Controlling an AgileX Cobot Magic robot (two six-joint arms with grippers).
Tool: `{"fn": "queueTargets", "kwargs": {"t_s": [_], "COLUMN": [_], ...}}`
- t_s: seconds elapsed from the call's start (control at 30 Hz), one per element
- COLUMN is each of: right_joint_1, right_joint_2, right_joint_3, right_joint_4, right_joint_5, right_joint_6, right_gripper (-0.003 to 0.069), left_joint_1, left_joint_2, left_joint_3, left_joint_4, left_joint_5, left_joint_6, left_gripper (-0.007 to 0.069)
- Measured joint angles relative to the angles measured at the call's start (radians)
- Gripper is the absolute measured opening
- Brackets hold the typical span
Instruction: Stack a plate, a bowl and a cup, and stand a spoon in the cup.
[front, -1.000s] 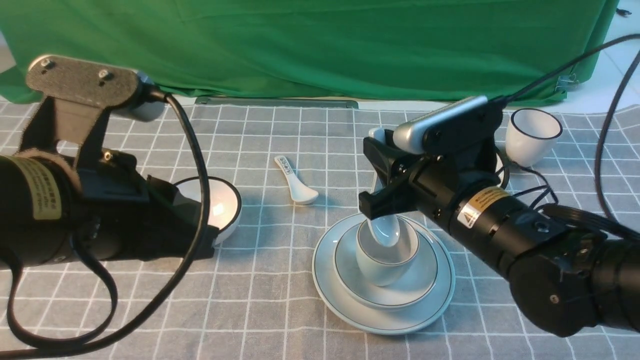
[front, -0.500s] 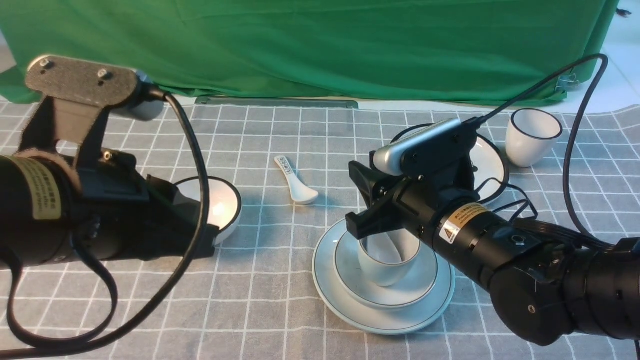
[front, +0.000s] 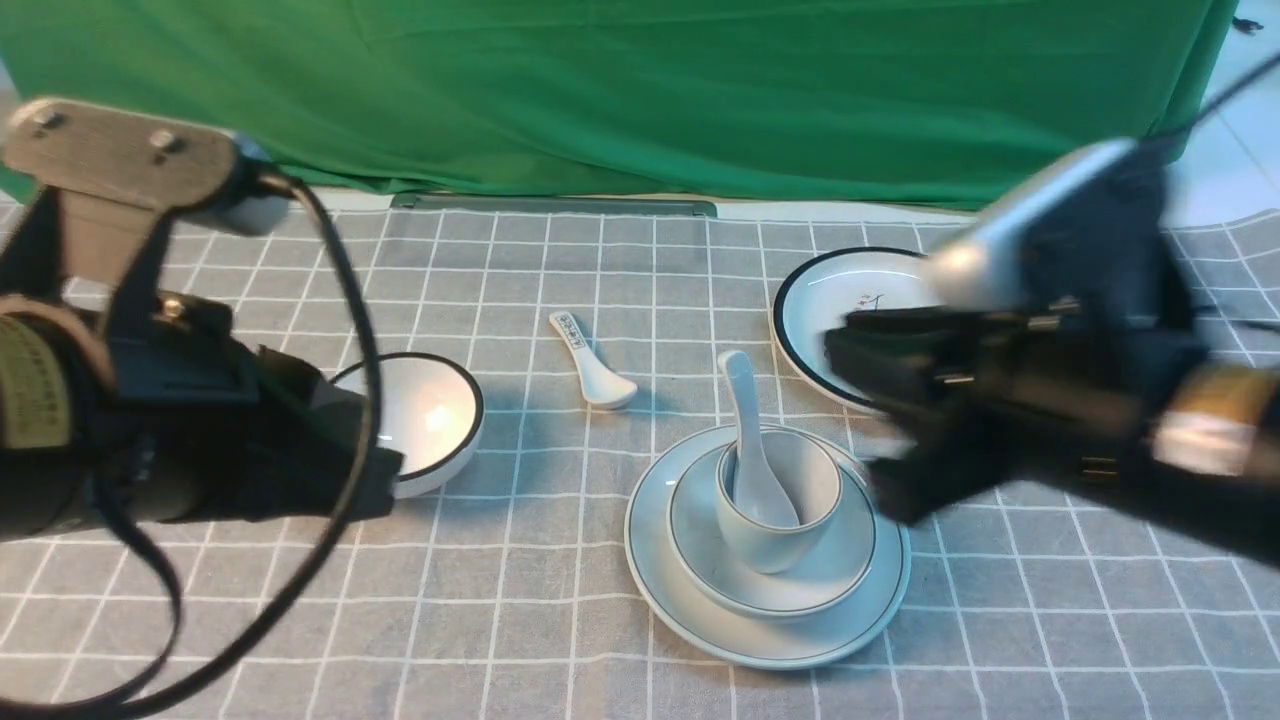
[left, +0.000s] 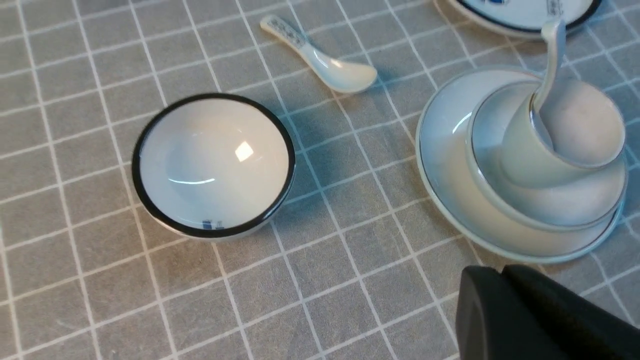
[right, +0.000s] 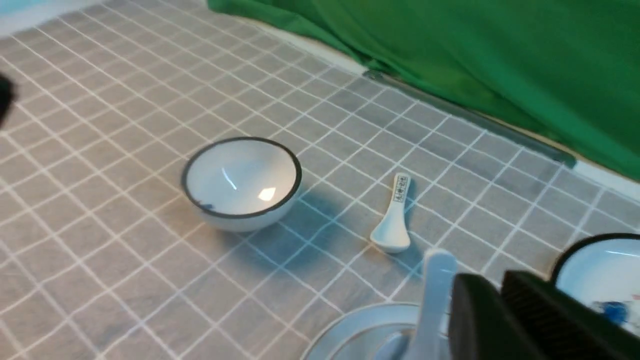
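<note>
Underneath, grey checked tablecloth (front: 520, 620), green curtain (front: 640, 90) behind, plate (front: 660, 590) on cloth.

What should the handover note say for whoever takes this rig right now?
Left gripper: fingers shut, empty, left of the stack.
Right gripper: fingers shut, empty, right of the stack.
Things: plate on the cloth, bowl on the plate, cup in the bowl, spoon standing in the cup, handle leaning on its rim.
Done: whole stack, spoon in.
Left: nothing to place; probably just park both arms.
</note>
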Motion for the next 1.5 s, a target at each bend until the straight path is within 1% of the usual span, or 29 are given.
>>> {"fn": "queueTargets", "kwargs": {"t_s": [0.07, 0.13, 0.2, 0.23, 0.27, 0.37, 0.4, 0.5, 0.53, 0.57, 0.7, 0.87, 1.17, 1.5], "right_joint_1": [-0.036, -0.110, -0.165, -0.175, -0.207, -0.248, -0.257, -0.261, -0.261, -0.261, -0.261, -0.261, -0.261, -0.261], "right_joint_2": [-0.127, -0.280, -0.401, -0.429, -0.535, -0.683, -0.751, -0.832, -0.882, -0.888, -0.952, -0.957, -0.957, -0.957], "right_joint_3": [0.000, 0.000, 0.009, 0.014, 0.044, 0.126, 0.175, 0.239, 0.278, 0.282, 0.323, 0.329, 0.329, 0.329], "right_joint_4": [-0.020, -0.055, -0.072, -0.075, -0.079, -0.083, -0.084, -0.084, -0.084, -0.084, -0.084, -0.084, -0.085, -0.085], "right_joint_5": [0.099, 0.199, 0.239, 0.241, 0.249, 0.251, 0.247, 0.234, 0.216, 0.216, 0.192, 0.182, 0.179, 0.179], "right_joint_6": [0.005, 0.042, 0.073, 0.079, 0.090, 0.103, 0.110, 0.127, 0.153, 0.156, 0.191, 0.192, 0.193, 0.193], "right_gripper": [0.0038, 0.0022, 0.0020, 0.0020, 0.0020, 0.0020, 0.0020, 0.0020, 0.0020, 0.0020, 0.0027, 0.0048, 0.0065, 0.0085], "left_joint_1": [0.000, 0.000, 0.000, 0.000, 0.000, 0.000, 0.000, 0.000, 0.000, 0.000, 0.000, 0.000, 0.000, 0.000], "left_joint_2": [-0.050, -0.114, -0.188, -0.196, -0.262, -0.384, -0.437, -0.520, -0.585, -0.591, -0.686, -0.699, -0.699, -0.700], "left_joint_3": [0.009, 0.038, 0.082, 0.088, 0.137, 0.230, 0.275, 0.354, 0.403, 0.414, 0.495, 0.508, 0.508, 0.508], "left_joint_4": [0.011, 0.022, 0.034, 0.037, 0.044, 0.063, 0.067, 0.070, 0.071, 0.071, 0.071, 0.071, 0.074, 0.074], "left_joint_5": [-0.001, -0.003, -0.019, -0.019, -0.037, -0.071, -0.090, -0.136, -0.182, -0.188, -0.292, -0.328, -0.329, -0.329], "left_joint_6": [-0.023, -0.045, -0.050, -0.051, -0.057, -0.091, -0.105, -0.116, -0.123, -0.123, -0.127, -0.127, -0.126, -0.096], "left_gripper": [0.0010, 0.0010, 0.0010, 0.0010, 0.0010, 0.0010, 0.0010, 0.0010, 0.0010, 0.0010, 0.0010, 0.0010, 0.0010, 0.0011]}}
